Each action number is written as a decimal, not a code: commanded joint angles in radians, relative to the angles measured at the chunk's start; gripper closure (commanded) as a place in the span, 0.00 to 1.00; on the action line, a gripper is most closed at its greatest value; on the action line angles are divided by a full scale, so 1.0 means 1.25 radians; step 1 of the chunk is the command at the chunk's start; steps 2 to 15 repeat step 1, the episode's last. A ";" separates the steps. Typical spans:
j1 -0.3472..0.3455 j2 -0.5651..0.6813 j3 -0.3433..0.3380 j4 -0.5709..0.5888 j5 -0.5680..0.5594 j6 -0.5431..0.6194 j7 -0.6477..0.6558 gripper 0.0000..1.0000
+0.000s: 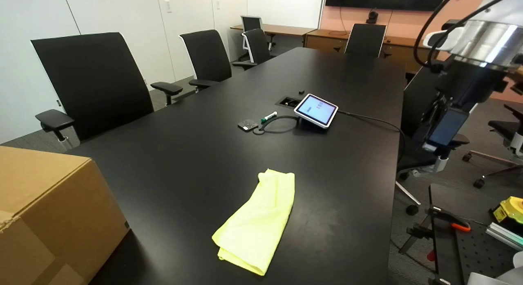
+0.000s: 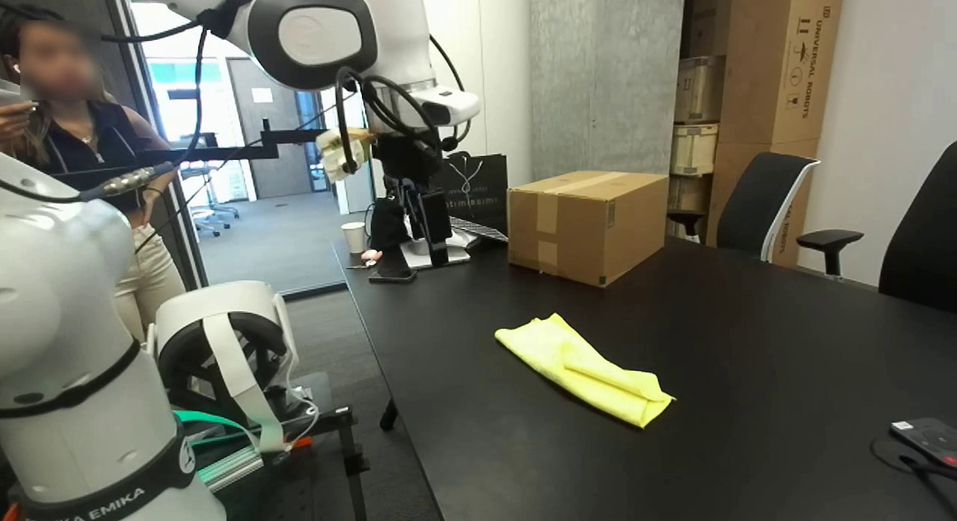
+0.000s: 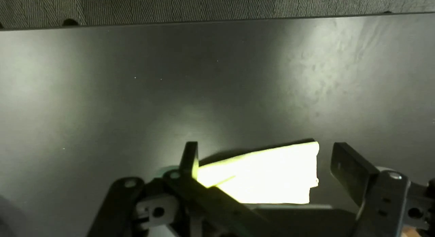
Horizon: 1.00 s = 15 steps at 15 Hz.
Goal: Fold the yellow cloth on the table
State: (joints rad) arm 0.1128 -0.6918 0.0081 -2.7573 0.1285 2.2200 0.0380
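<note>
The yellow cloth [image 1: 261,219] lies on the black table [image 1: 196,174] as a long folded strip. One end is wider, and a crease or loose flap shows near the narrow end. It also shows in an exterior view [image 2: 583,368]. In the wrist view the cloth [image 3: 268,175] is overexposed, and the left finger and gripper linkage cover part of it. My gripper [image 3: 266,158] is open, with a wide gap between its fingers. The gripper also shows in both exterior views [image 1: 429,131] [image 2: 426,233], raised above table height and apart from the cloth. Nothing is held.
A cardboard box [image 2: 583,226] stands on the table beyond the cloth. A tablet [image 1: 316,110], a green marker [image 1: 269,117] and a cable lie farther along it. A cup [image 2: 354,238] and bag [image 2: 475,192] stand near a table corner. Chairs [image 1: 94,80] line the table.
</note>
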 commanded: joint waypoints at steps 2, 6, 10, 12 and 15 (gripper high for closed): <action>-0.009 -0.006 0.003 0.001 0.006 -0.005 -0.011 0.00; -0.009 -0.006 0.003 0.001 0.006 -0.005 -0.011 0.00; -0.009 -0.006 0.003 0.001 0.006 -0.005 -0.011 0.00; -0.009 -0.006 0.003 0.001 0.006 -0.005 -0.011 0.00; -0.009 -0.006 0.003 0.001 0.006 -0.005 -0.011 0.00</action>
